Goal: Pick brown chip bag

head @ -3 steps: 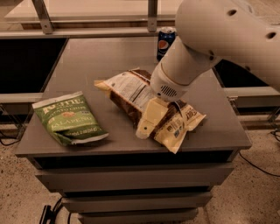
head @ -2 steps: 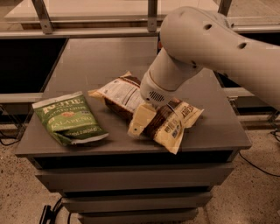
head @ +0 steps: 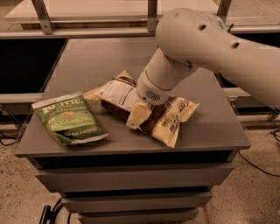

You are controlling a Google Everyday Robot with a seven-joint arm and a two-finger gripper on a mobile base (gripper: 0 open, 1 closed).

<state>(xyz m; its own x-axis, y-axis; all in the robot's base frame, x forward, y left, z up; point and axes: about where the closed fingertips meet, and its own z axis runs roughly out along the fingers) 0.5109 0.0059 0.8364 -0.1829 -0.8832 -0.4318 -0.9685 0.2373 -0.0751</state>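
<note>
The brown chip bag [head: 168,120] lies flat in the middle of the grey table top [head: 87,65], its white nutrition panel [head: 117,94] facing up at its left end and a cream end pointing right. My gripper [head: 139,115] hangs from the big white arm [head: 197,41] and is down on the bag's middle, touching its front edge. The arm's wrist covers the centre of the bag.
A smaller green jalapeno chip bag [head: 68,119] lies at the table's front left, apart from the brown bag. A metal rail and posts [head: 151,13] run along the back. The table's front edge [head: 131,148] is just below both bags.
The arm has swung left and lower over the brown bag, and the gripper has shifted left along it. The blue can at the back is now hidden behind the arm.
</note>
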